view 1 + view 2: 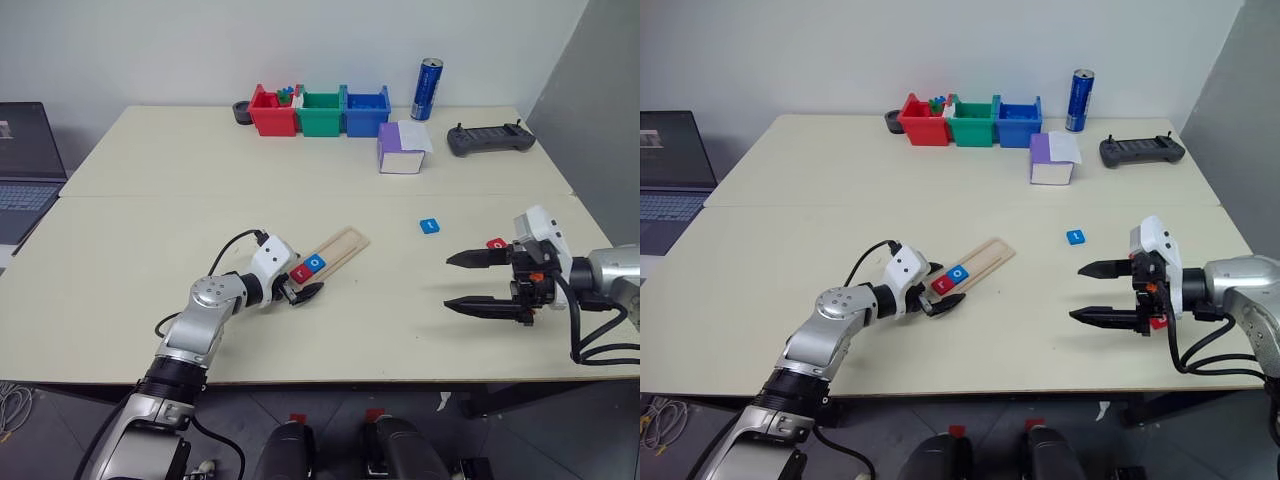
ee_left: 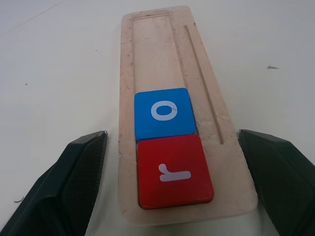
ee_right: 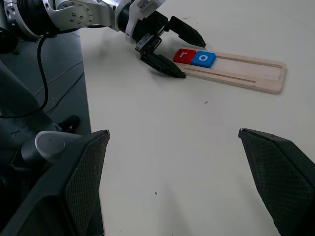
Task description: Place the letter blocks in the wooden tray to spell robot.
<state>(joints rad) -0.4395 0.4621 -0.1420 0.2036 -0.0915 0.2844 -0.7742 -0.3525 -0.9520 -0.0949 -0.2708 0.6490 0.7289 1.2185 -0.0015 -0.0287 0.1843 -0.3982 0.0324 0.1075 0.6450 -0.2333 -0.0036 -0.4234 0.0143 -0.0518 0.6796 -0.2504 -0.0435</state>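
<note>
The wooden tray [image 1: 340, 246] lies slantwise on the table, left of centre. At its near end sit two letter blocks side by side: a red "r" [image 2: 173, 171] and a blue "o" [image 2: 164, 112]. My left gripper [image 1: 306, 278] is open, one finger on each side of that end of the tray, holding nothing. A loose blue block [image 1: 430, 225] lies on the table to the right. A red block [image 1: 497, 243] peeks out just behind my right gripper [image 1: 447, 281]. That gripper hangs wide open and empty above the table, pointing left.
Red [image 1: 272, 113], green [image 1: 322, 112] and blue [image 1: 366, 111] bins line the far edge, with a blue can [image 1: 428, 88] beside them. A purple and white box [image 1: 403, 148] and a black controller [image 1: 490, 138] sit far right. A laptop [image 1: 25, 170] is at left.
</note>
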